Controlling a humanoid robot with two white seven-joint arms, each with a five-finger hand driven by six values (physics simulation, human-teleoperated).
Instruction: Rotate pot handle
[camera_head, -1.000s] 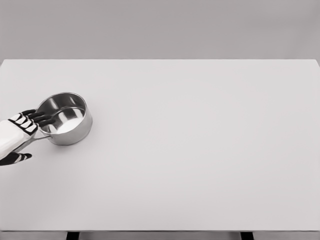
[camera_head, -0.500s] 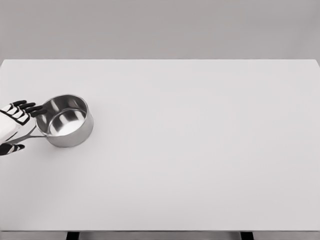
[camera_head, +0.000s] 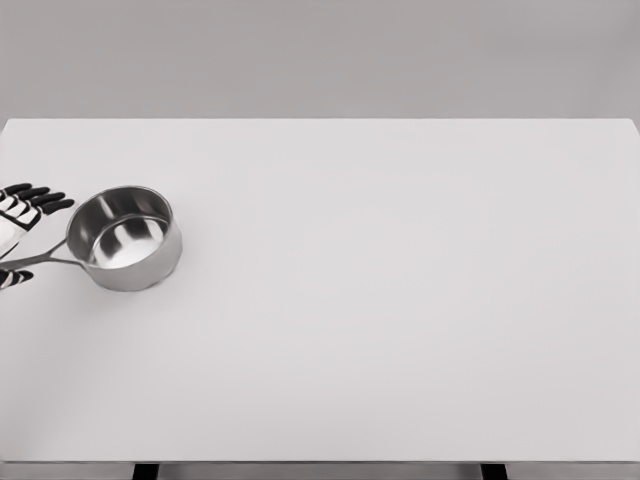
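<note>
A shiny steel pot stands upright near the left edge of the white table. Its thin handle points left and slightly toward me. My left hand shows only partly at the picture's left edge. Its black-tipped fingers are stretched out above the handle, and the thumb lies below it. The handle's end runs between them, with no finger curled around it. The right arm is out of view.
The table's left edge lies just beyond the hand. Its far edge meets a grey wall. Two dark table legs show under the near edge.
The left hand has drawn back to the left and a little farther away. The pot's handle swung from pointing lower left to nearly straight left, and the pot shifted slightly.
</note>
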